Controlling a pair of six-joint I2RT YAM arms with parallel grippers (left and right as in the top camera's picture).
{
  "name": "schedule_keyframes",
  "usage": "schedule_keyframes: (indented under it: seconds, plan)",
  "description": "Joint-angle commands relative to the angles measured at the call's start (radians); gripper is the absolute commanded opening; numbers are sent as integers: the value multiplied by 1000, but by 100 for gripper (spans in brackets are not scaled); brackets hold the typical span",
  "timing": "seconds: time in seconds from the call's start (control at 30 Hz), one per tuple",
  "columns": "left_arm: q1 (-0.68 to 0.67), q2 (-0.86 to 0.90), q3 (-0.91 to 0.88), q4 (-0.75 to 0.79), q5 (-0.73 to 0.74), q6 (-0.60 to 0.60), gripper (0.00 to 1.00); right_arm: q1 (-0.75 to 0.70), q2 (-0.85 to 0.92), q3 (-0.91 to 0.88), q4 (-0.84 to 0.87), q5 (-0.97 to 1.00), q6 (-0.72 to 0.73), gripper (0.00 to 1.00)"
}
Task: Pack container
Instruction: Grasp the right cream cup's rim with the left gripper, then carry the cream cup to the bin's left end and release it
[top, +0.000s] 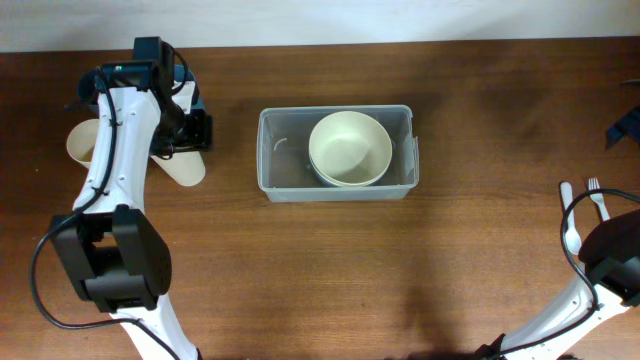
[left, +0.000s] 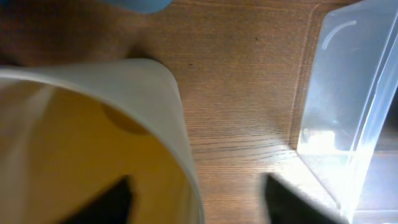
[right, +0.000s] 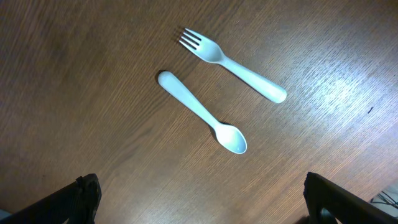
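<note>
well, the step in hand looks like taking up a cup (left: 93, 81) to go in the container. closest in, the left pincer (left: 199, 199) stands astride the cup's wall. one finger (left: 118, 199) is inside the mouth and the other outside, with bare wood showing between the outer finger and the wall. so the jaws are apart and pinch nothing yet.

to do this well, i judge the pinch should land square on the wall and far enough past the rim that the thin, smooth plastic cannot slip or twist. it should also be gentle enough not to buckle the wall. the cup seems to stand upright on the bench (top: 300, 270), with a second cup (top: 82, 143) near the arm, so a straight lift before any swing looks safest.

further right sits the container (top: 282, 165), mid-bench and apart from the cup. nested bowls (top: 350, 148) fill its middle and right, which leaves the left end as the likely spot to aim for.

farthest off, the right pincer (right: 199, 186) hovers wide apart and empty above a fork (right: 242, 71) and spoon (right: 199, 111).
</note>
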Motion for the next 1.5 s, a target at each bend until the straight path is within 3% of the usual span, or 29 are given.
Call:
schedule_keyframes:
  seconds: [0.0, 0.17, 0.23, 0.57, 0.87, 1.07, 1.47]
  plan:
    - [3, 9, 14, -2, -6, -6, 43, 5, -13, -5, 0, 13, 8, 99]
    - [3, 9, 14, -1, -6, -6, 8, 5, -13, -5, 0, 13, 8, 99]
    - [3, 9, 14, -1, -6, -7, 2, 5, -13, -5, 0, 13, 8, 99]
    - [3, 9, 69, -102, 138, -11, 1, 5, -13, -5, 0, 13, 8, 99]
    - [-56, 9, 457, -259, 175, -6, 2, 5, -13, -5, 0, 13, 8, 99]
    - [-129, 9, 649, -270, 175, -6, 1, 5, -13, -5, 0, 13, 8, 99]
    - [-260, 28, 682, -235, 95, -6, 2, 5, -13, -5, 0, 13, 8, 99]
